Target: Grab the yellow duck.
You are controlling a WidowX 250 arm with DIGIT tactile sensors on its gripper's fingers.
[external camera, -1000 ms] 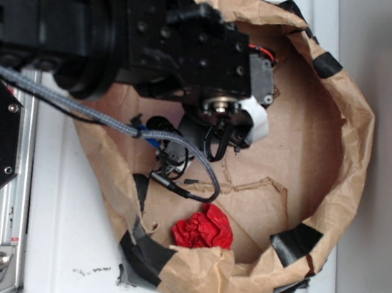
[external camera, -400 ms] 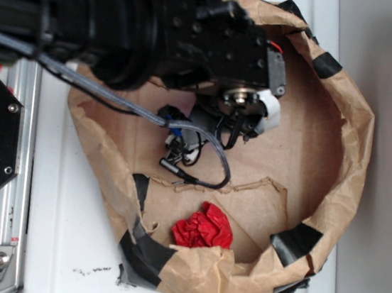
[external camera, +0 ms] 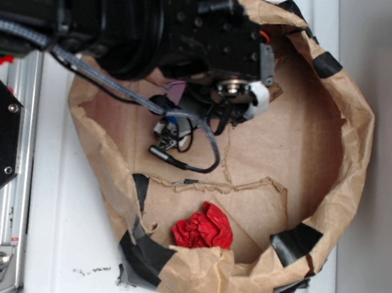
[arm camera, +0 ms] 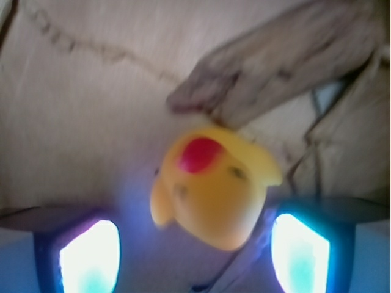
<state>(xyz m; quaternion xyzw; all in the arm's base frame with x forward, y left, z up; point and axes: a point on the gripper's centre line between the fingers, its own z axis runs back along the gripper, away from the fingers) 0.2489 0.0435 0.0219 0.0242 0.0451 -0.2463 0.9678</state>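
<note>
Up close in the wrist view, the yellow duck (arm camera: 211, 186) fills the middle of the frame, its orange-red beak (arm camera: 199, 153) turned toward the camera, blurred but plain enough. It lies on the brown paper floor (arm camera: 79, 110), with the brown sliver of wood (arm camera: 287, 67) just behind it and seemingly touching its top edge. The duck sits between the two fingers (arm camera: 88, 256) of the gripper (arm camera: 194, 256), whose glowing pads stand well apart on either side; the right pad is just beside the duck's flank, the left one clear of it. The jaws are spread wide and grasp nothing.

From the exterior view the duck itself is hidden under the black arm (external camera: 126, 16), which reaches over the upper left part of the paper-walled basin (external camera: 347, 136). The gripper (external camera: 234, 97) hangs low inside that basin, near its upper rim. A grey braided cable (external camera: 104, 81) loops down from the arm to a small plug near the basin's middle. The red wad of paper (external camera: 204, 227) rests near the lower wall, well apart from the gripper. Black tape patches (external camera: 297, 241) hold the paper rim together, and the basin stands on a white table (external camera: 62, 244).
</note>
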